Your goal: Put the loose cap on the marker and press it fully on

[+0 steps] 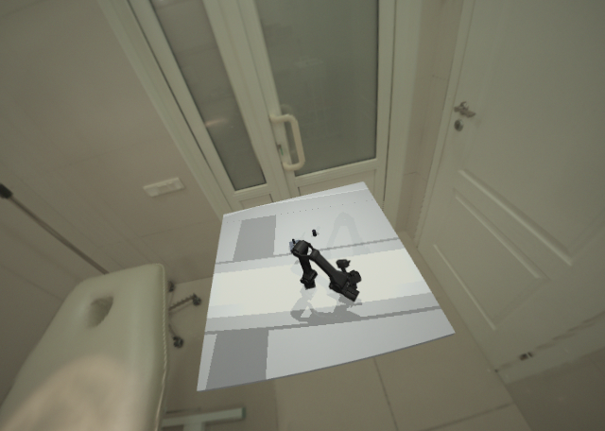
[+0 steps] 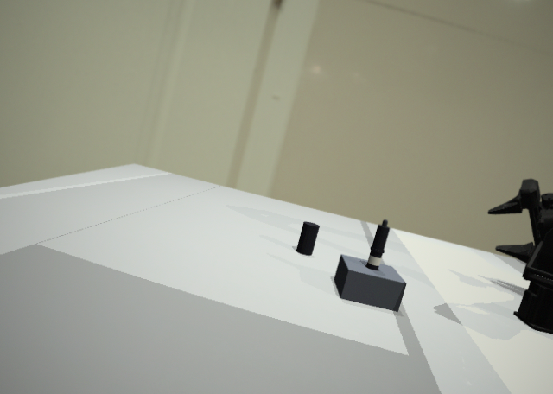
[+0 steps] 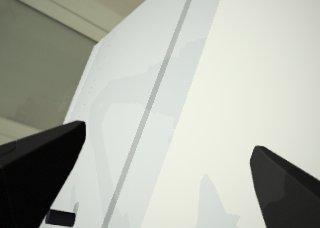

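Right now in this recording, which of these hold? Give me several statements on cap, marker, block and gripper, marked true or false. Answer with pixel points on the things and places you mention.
1. The cap (image 1: 314, 232) (image 2: 308, 238) (image 3: 61, 218) is on the marker (image 2: 378, 242). False: it stands on the table, apart from the marker.
2. The marker stands upright in the holder block (image 2: 371, 283). True.
3. The gripper (image 2: 495, 230) (image 3: 168, 142) is shut on the cap. False: it is open, with nothing between its fingers.
4. The cap is black. True.
5. The holder block is bright red. False: it is dark grey-blue.
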Robot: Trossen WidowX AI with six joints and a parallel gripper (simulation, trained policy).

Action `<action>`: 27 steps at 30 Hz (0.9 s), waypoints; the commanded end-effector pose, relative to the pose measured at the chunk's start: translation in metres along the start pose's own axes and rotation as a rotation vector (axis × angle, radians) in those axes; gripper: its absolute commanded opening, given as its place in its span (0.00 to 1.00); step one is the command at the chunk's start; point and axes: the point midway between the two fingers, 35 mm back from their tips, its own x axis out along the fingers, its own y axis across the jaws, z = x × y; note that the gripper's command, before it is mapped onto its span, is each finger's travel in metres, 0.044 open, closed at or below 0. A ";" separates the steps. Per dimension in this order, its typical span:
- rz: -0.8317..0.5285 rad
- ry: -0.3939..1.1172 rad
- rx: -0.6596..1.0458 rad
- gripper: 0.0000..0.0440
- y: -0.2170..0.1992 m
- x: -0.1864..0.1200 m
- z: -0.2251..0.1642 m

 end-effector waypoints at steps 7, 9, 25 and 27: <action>-0.024 0.045 -0.032 0.52 0.000 0.002 0.005; -0.030 0.059 -0.047 0.50 0.001 0.003 0.007; -0.078 0.160 -0.196 0.57 0.004 0.009 0.025; -0.083 0.172 -0.215 0.58 0.004 0.010 0.028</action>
